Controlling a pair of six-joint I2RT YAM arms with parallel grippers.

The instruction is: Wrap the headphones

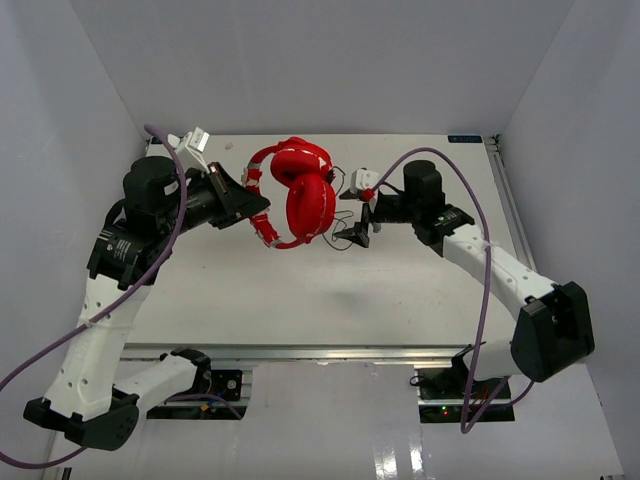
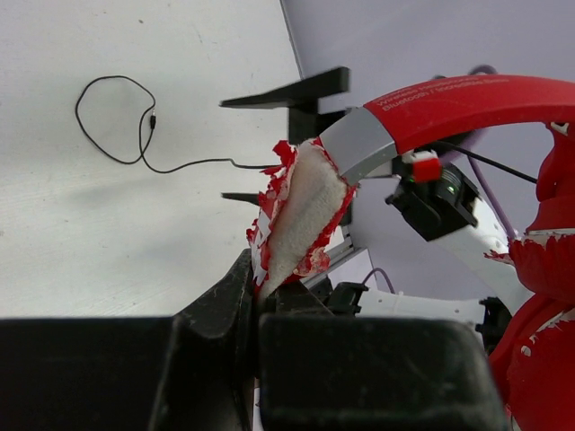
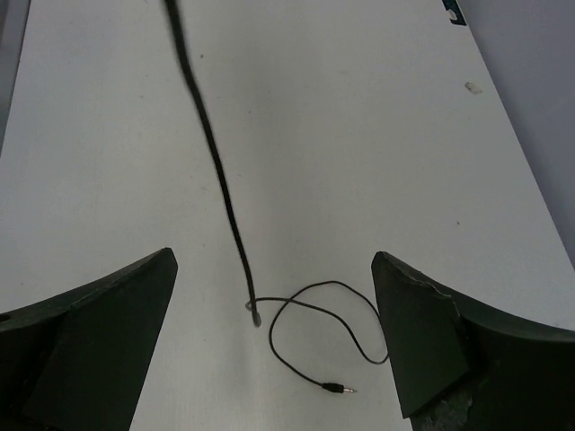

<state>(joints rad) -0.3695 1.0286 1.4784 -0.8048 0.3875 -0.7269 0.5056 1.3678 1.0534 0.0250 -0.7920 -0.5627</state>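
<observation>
Two arms work above a white table (image 1: pixel 300 290), with the headphones (image 1: pixel 300 165) held up between them, off the surface.

The left gripper (image 1: pixel 257 208) is at the headphones' left side and is clamped on the headband (image 1: pixel 262 232). In the left wrist view its fingers (image 2: pixel 220 310) pinch the band's padded part. The red skin there is flaked and torn, white foam shows through, and a grey joint sits just above the pinch. The rest of the band arches away red with white print.

The headphones hang from that grip. From above, the band curves round their left side. The two ear cups (image 1: pixel 310 205) bunch at the right of the band, one beyond the other and touching.

A thin black cable (image 3: pixel 220 180) drops from the headphones on their right side. It reaches the table below them, curls into a loose loop and ends in a plug (image 3: pixel 337 388) lying flat.

The right gripper (image 1: pixel 355 232) is just beside the headphones' right side, near the lower cup and not touching it, pointing mostly sideways. Its jaws are spread wide and grip nothing. In the right wrist view the cable passes between the two fingers (image 3: pixel 99 341), clear of both. The loop and plug lie on the table under the gap.
</observation>
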